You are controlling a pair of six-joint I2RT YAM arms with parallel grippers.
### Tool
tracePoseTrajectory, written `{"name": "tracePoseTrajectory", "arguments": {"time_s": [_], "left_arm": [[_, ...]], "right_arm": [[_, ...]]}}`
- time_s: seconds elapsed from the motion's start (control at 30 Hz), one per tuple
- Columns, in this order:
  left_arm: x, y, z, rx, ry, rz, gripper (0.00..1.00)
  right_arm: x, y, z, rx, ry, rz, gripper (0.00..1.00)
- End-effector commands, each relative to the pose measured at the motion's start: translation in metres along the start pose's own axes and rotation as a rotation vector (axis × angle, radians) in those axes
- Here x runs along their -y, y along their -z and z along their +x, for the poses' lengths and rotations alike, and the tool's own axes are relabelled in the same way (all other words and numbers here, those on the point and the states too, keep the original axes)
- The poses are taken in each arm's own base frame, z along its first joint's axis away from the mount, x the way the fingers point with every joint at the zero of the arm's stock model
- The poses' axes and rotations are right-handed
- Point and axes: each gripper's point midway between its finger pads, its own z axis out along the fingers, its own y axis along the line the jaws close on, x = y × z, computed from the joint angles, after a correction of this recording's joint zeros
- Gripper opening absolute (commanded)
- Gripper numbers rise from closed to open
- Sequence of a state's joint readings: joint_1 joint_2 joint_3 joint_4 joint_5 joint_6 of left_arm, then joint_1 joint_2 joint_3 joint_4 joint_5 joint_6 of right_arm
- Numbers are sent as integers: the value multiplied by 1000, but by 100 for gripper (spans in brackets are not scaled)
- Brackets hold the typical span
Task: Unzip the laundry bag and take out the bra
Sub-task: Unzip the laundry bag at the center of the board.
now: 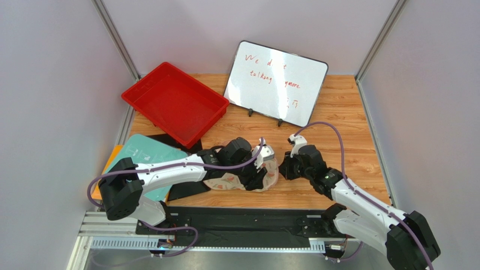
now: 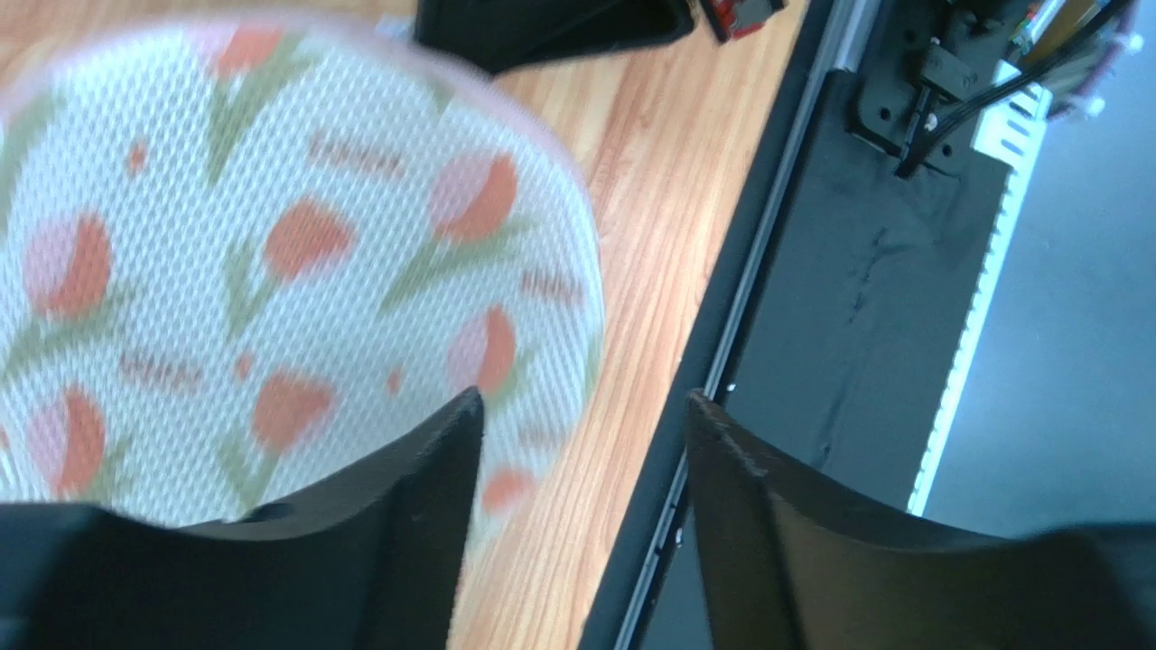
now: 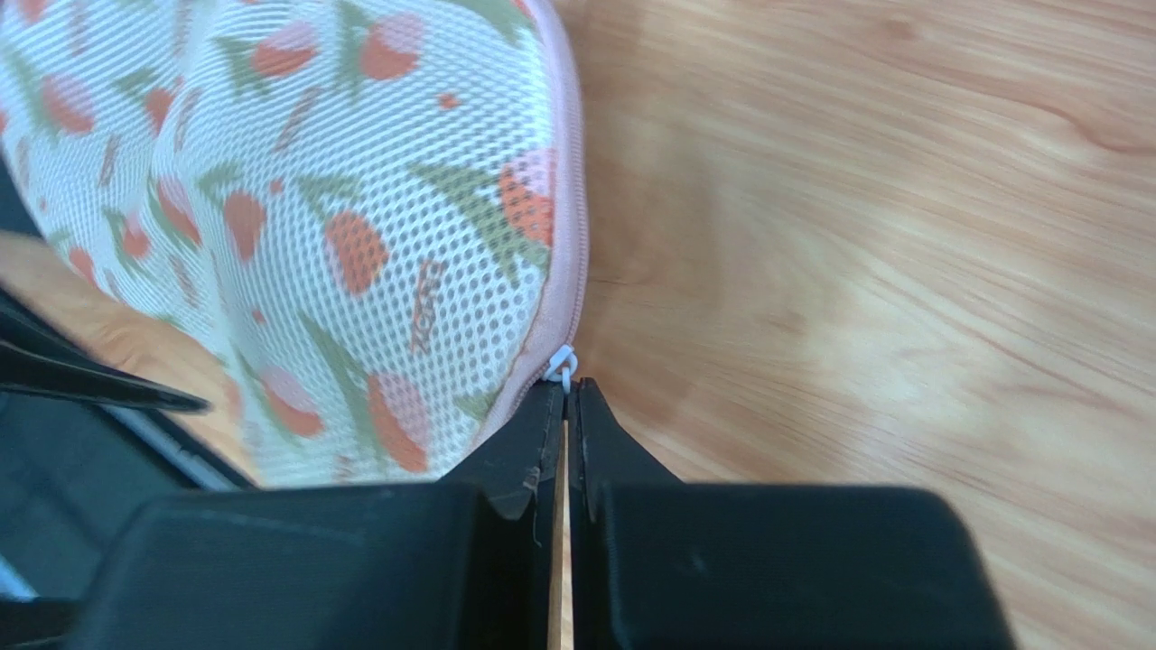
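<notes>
Judging progress, we thought the cream floral mesh laundry bag [image 3: 339, 203] seemingly unopened (bra unseen); right gripper [image 3: 563, 393] jaws pinched its white zipper pull [image 3: 561, 363], left gripper [image 2: 584, 406] jaws spread, empty.

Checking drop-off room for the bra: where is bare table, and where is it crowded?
Free: bare wood right of the whiteboard, up to the wall; also the strip between whiteboard and laundry bag. Crowded: the left side, with red tray and teal mat, and at the bag, where left arm and right arm meet.
</notes>
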State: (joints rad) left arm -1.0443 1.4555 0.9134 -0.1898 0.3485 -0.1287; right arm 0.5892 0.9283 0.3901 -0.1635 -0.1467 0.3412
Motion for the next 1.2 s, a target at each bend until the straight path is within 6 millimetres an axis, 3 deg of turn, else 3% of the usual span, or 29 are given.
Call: {"name": "tracePoseTrajectory", "arguments": {"time_s": [0.0,0.1,0.2,0.4,0.53,0.83,0.97,1.07,1.17], "left_arm": [[-6,19,-11,45,23,-99,65],[-9,30,-17,87,62,-141,66],[-9,31,-9,101,121,-154,67],[-21,15,39,40,292,-203,68],[-27,9,55,20,360,-224,68],[-61,1,55,79,432,-244,68],[-92,5,55,113,482,-289,68],[-105,5,59,111,493,-291,68],[-115,4,47,122,448,-303,68]], "right_arm": [[26,12,-29,111,-75,179,0],[39,18,-31,121,-118,250,0],[45,22,-32,130,-155,291,0],[51,30,-26,111,-197,340,0],[51,38,-25,122,-214,348,0],[35,36,-15,105,-232,259,0],[29,29,4,62,-251,226,0],[19,26,10,48,-252,188,0],[12,24,20,13,-239,170,0]]}}
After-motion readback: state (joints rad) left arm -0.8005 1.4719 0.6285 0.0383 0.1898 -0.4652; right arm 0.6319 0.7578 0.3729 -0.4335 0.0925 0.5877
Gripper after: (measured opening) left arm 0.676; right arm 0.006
